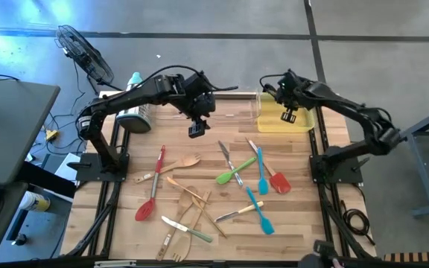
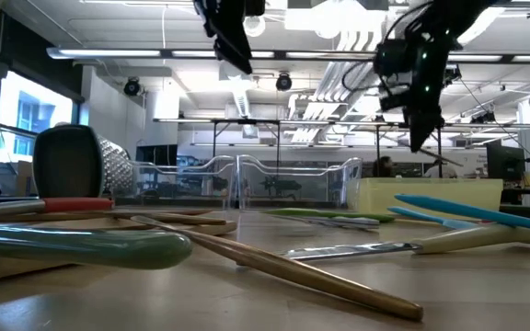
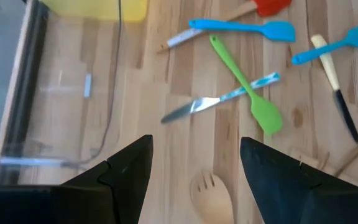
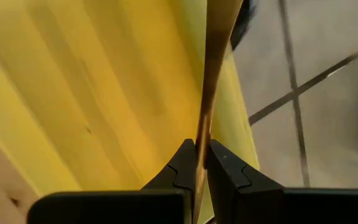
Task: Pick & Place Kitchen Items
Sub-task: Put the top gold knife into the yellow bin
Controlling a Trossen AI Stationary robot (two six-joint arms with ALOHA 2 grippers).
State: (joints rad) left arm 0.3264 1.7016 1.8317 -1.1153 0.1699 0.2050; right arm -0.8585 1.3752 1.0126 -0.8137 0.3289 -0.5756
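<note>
Right pincer [image 4: 202, 146] closed tight on a slim pale wooden utensil [image 4: 216, 56], held above the yellow tray [image 4: 104, 93] at the far right of the table [image 1: 304, 223]. Left pincer [image 3: 194, 146] spread wide, holding nothing, hanging over the table just near of the clear tray [image 3: 61, 93] at far centre.

Surface noted as pale wood planks on a dark frame. Remaining kitchen items loose across the middle and near part:
- long red spatula [image 1: 149, 197] at left;
- wooden fork [image 1: 185, 160] and other wooden pieces [image 1: 192, 201] at centre, several crossing;
- green spatula [image 1: 233, 173] lying across a small knife [image 1: 226, 155];
- two blue spatulas [image 1: 261, 175] [image 1: 259, 211] and a short red spatula [image 1: 274, 177] at right;
- pale-handled knife [image 1: 233, 214] near centre.

Steel grater [image 1: 136, 119] lying on its side at far left, beside the clear tray.

Room noted as grey floor with dark seams, a fan [image 1: 80, 48] lying on it beyond the far left corner, cables nearby. Seen level across the table: bright ceiling lights, overhead pipes, windows at left.
</note>
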